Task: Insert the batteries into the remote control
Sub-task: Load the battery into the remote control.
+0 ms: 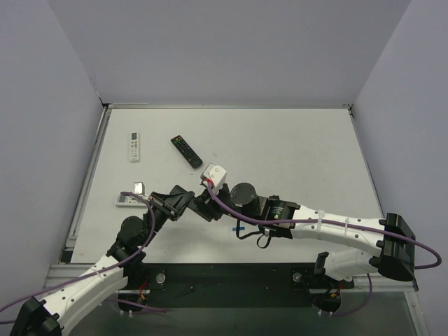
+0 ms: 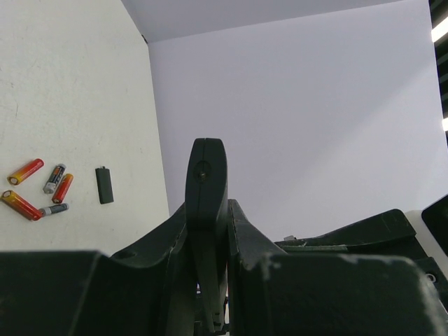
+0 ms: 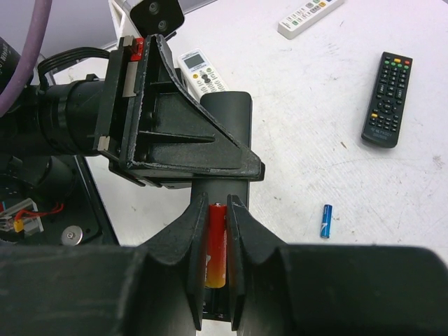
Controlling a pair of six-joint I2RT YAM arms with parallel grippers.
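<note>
The left gripper (image 2: 208, 210) is clamped on the black remote control (image 2: 206, 168). The right gripper (image 3: 216, 210) pinches 1 red-orange battery (image 3: 215, 245) just above it. Loading looks underway; next, likely press it squarely into place. Spare batteries (image 2: 63, 187) lie at 9 o'clock, left wrist view.

The left arm (image 1: 91, 276) and right arm (image 1: 336, 231) share one build: white shells on the links, black housings at the joints. A purple cable (image 3: 31, 42) runs along each, bound to the right arm with white ties. The left gripper (image 2: 208, 224) and right gripper (image 3: 217, 231) are matte black, their fingers ribbed wedges with scuffed edges. A white camera box (image 1: 214, 173) with a red spot sits on the right wrist
</note>
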